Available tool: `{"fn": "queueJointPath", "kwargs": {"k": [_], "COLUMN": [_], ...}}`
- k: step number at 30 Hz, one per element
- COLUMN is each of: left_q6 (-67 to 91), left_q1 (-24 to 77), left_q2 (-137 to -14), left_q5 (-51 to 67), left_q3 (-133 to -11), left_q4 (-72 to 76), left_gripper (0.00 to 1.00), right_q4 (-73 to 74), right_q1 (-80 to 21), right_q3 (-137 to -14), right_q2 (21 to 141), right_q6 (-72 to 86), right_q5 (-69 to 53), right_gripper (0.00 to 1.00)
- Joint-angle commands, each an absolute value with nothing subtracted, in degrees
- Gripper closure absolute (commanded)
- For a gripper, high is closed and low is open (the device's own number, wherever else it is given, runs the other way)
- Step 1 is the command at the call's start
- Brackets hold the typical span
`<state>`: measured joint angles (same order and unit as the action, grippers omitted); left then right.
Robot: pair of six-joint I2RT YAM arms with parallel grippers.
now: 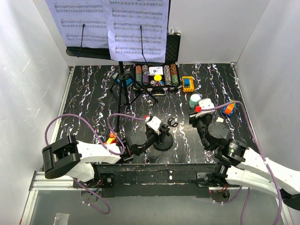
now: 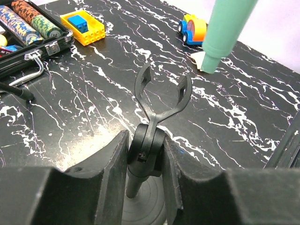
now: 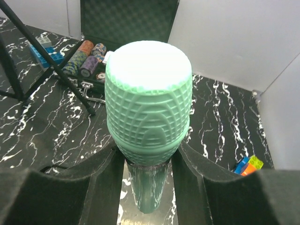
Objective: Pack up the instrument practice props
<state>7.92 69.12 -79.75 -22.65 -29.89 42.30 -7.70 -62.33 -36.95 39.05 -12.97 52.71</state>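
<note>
left gripper clenched on the neck of the mic stand, which stands near-centre on the table | right gripper grasping the mint-green microphone by its handle, head up, right of the stand | music stand with sheet-music pages upright at back left

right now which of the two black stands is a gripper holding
The small round-based mic stand: the left gripper is shut on its neck below the clip. The tall tripod music stand at the back stands free, with no gripper on it.
</note>
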Motion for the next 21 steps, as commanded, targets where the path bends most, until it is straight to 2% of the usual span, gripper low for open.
{"fn": "queueJointPath", "kwargs": {"k": [1,4,8,21], "left_q6": [10.63,10.81,11.25,12.56], "left_q1": [70.4,70.4,70.4,70.4], "left_q2": [-81.22,-79.46,-77.53,-69.97], "left_q5": [-18.37,-18.45,-19.68,-20.92], "left_q3": [-28.47,-29.62,-31.64,-29.72], "left_q4": [23.03,22.15,20.48,22.75], "left_gripper": [0.68,0.55,0.45,0.33], "right_q4": [8.51,12.74,15.29,17.23], "right_q1": [-62.4,-62.4,-62.4,-62.4], "right_q3": [-42.45,-42.01,-41.22,-40.17], "right_q2": [35.78,33.93,32.43,31.64], "right_q6": [-2.3,1.74,4.83,9.4], "right_q5": [52.92,51.95,50.98,47.46], "right_gripper": [0.99,0.99,0.99,0.99]}}
